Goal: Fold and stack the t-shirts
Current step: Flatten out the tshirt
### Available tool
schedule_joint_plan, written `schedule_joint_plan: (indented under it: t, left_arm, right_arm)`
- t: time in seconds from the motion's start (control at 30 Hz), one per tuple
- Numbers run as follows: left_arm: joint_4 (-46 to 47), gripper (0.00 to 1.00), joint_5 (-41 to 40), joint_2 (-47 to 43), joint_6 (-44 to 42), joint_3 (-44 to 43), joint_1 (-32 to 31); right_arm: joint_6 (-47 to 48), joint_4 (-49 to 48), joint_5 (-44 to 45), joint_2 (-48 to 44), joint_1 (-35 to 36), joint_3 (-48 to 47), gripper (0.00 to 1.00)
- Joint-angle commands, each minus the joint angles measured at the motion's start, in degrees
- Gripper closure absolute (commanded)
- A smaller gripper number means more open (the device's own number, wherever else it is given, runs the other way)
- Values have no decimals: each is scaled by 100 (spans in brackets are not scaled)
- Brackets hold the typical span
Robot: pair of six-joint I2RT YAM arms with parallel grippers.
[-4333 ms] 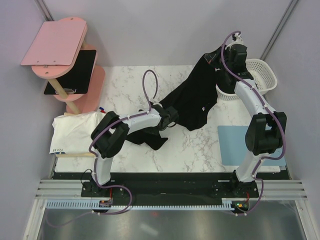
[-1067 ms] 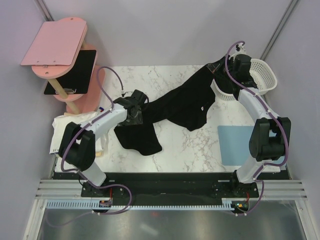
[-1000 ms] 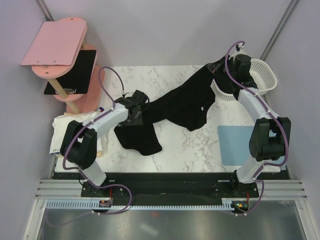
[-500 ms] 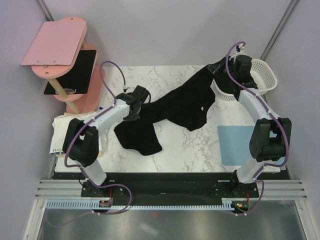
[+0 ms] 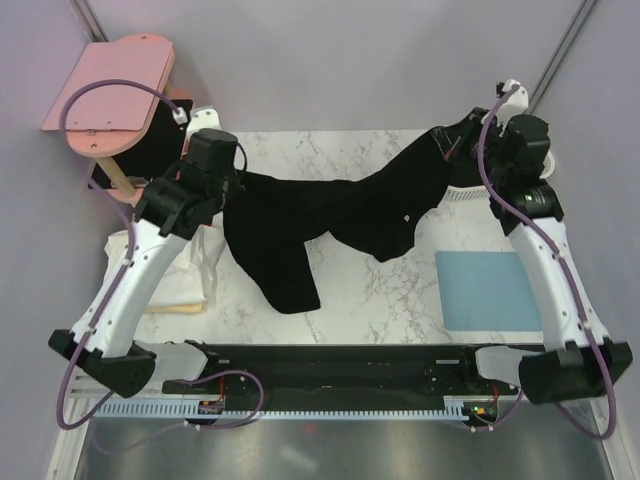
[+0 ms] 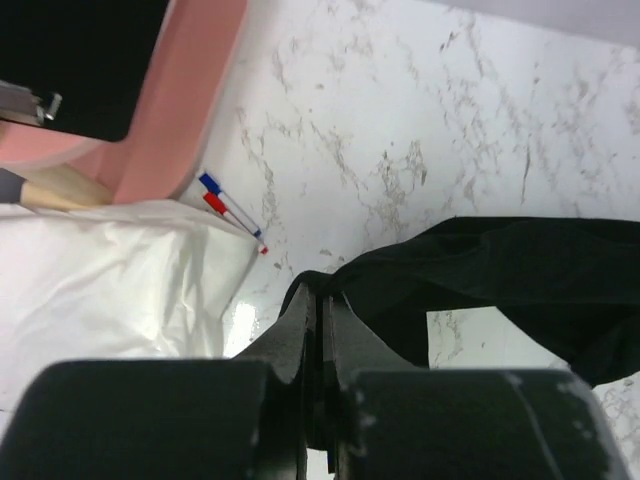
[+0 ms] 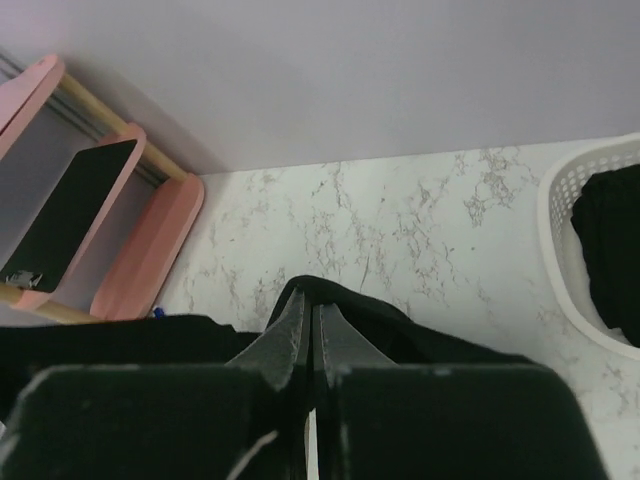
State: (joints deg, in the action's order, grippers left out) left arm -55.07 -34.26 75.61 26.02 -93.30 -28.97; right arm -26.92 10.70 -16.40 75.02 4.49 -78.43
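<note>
Left gripper (image 5: 232,186) is pinched shut on one edge of the black t-shirt (image 5: 340,205), raised above the far-left part of the marble table (image 5: 370,290). In its wrist view the two fingers meet, with dark cloth bunched at their tips. Right gripper (image 5: 452,138) is likewise closed on the opposite end of the garment, high over the far-right corner. Its wrist view shows the fingers pressed together with black fabric coming out from between them. The shirt hangs between the two grippers as a sagging band across the far half of the table. A long flap droops from the left part toward the near edge, its lowest corner left of the table's middle, and a shorter fold hangs around the centre. A white t-shirt (image 5: 160,270) lies folded at the left edge, on the near side of the pink shelf stand (image 5: 110,80). Two pens (image 6: 228,212), one blue and one red, lie on the marble just beside the white cloth at the stand's foot. A white basket (image 7: 550,215) sits at the far right with dark cloth inside. A light-blue mat (image 5: 485,290) lies flat on the right side, apart from the black shirt
</note>
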Motion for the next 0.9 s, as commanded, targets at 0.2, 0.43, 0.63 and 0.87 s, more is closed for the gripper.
schedule_joint_plan:
  t: [0.2,0.43,0.63,0.87]
  left_arm:
    - [-663,98,86,-1354,-862,-1094,14]
    - [-1365,98,674,-1786,-959,-2148,14]
    - [-1726,98,913,-1823,-1178,-3351,14]
    - [-1727,98,579,-910,-1433,-3705,14]
  right_arm:
    - [907,1231,1042,-2859,140,-523,100]
    - [873,1645,981,-3644,140,-1340,100]
    - [776,2015,920,-3741,131,-1930,100]
    - [723,2050,1306,-3223,131,-1860,100]
